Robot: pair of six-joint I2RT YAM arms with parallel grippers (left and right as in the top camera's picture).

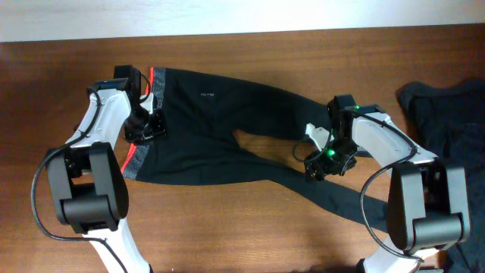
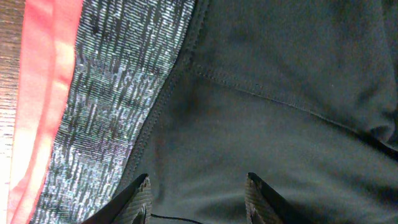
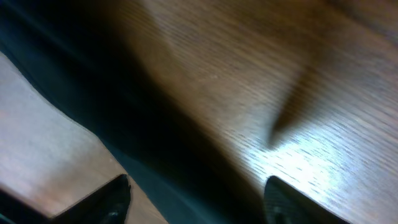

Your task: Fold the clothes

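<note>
Wooden worktop (image 1: 227, 235) — trousers (image 1: 204, 129) run left to right; left claw (image 1: 145, 126) released over waistband (image 1: 136, 158), right claw (image 1: 320, 165) released over leg (image 1: 280, 178).

trousers (image 1: 212, 114): plain black
waistband (image 2: 106, 106): grey, flecked with fine pale streaks
waistband edge (image 2: 43, 93): plain coral red
tabletop (image 1: 242, 227): warm brown, wood grain
heap of garments (image 1: 447, 106): dark, near black
arms (image 1: 97, 120): white shells, black joints

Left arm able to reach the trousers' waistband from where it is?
Probably yes. The left gripper is over the trousers, right beside their grey waistband, jaws apart, with nothing covering the band.
</note>
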